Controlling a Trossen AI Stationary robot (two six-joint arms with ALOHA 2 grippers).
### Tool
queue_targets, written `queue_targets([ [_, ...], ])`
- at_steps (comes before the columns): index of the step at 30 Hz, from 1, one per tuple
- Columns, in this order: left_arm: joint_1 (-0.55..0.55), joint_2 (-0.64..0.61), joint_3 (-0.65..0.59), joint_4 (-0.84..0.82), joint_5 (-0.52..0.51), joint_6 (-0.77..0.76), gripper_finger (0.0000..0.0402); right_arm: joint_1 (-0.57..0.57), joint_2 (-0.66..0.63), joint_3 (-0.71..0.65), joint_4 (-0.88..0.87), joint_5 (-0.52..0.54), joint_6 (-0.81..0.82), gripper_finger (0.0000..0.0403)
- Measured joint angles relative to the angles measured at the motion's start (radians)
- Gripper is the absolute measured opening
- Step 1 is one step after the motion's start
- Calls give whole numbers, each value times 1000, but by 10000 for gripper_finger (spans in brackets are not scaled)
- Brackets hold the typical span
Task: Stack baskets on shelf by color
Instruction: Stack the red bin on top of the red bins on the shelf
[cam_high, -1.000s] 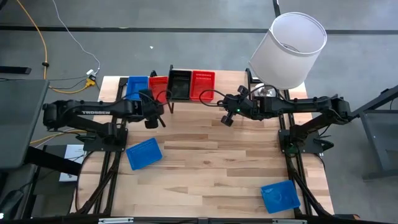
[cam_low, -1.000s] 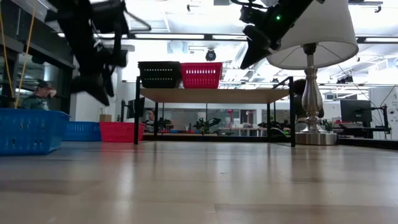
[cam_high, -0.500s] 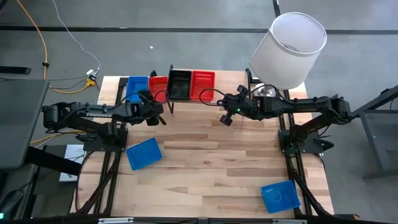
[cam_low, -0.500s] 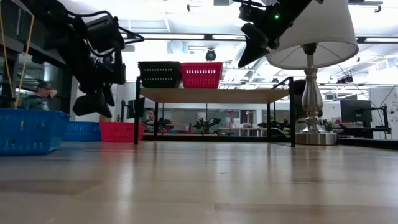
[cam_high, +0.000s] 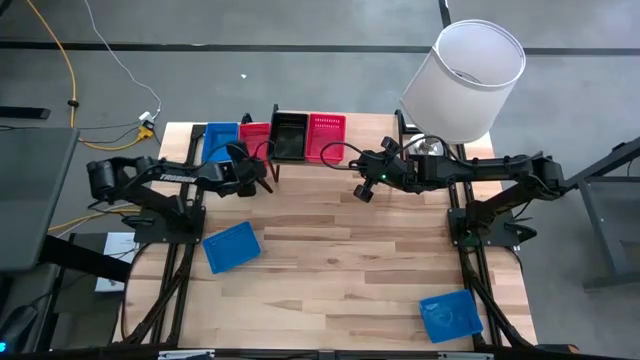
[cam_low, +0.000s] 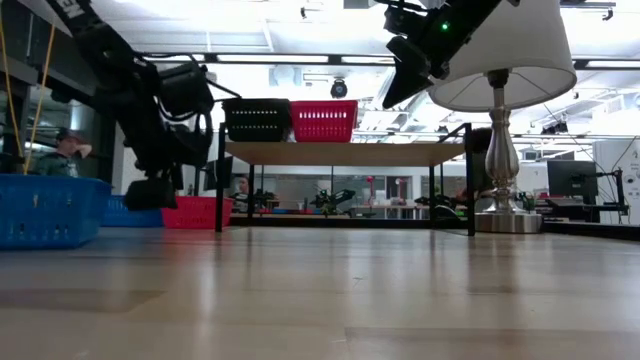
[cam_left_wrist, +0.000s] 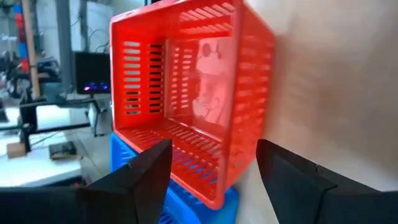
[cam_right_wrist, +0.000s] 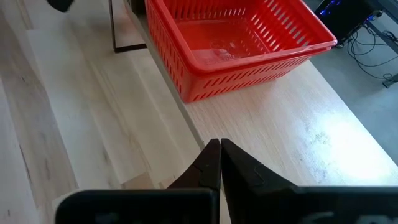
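Note:
My left gripper (cam_high: 254, 180) (cam_left_wrist: 211, 165) is open and low over the table, just left of the shelf (cam_high: 370, 135). Its fingers point at a red basket (cam_high: 254, 135) (cam_left_wrist: 186, 93) on the tabletop and touch nothing. A blue basket (cam_high: 220, 140) (cam_left_wrist: 180, 202) sits right beside the red one. On the shelf's plank (cam_low: 345, 153) stand a black basket (cam_high: 289, 137) and a red basket (cam_high: 327, 134) (cam_right_wrist: 236, 37), side by side. My right gripper (cam_high: 363, 192) (cam_right_wrist: 219, 152) is shut and hovers high, near the shelf's front edge.
Two more blue baskets lie on the tabletop, one near the left (cam_high: 232, 246), one at the near right corner (cam_high: 449, 315). A lamp with a white shade (cam_high: 463, 80) stands at the far right, beside the shelf. A person (cam_low: 68, 150) sits beyond the table.
My left gripper has come down from about shelf height to just over the tabletop, moving slightly toward the far edge and the red basket beside the shelf. No basket has moved.

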Motion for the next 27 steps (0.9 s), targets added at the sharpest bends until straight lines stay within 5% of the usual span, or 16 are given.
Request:
queue_targets([
  [9, 6, 59, 0, 32, 1, 26, 201, 0, 0, 0, 0, -1, 3, 0],
  [18, 6, 59, 1, 26, -4, 44, 20, 0, 0, 0, 1, -3, 8, 0],
  [27, 6, 11, 1, -52, -51, 28, 6, 0, 0, 0, 1, -5, 8, 0],
])
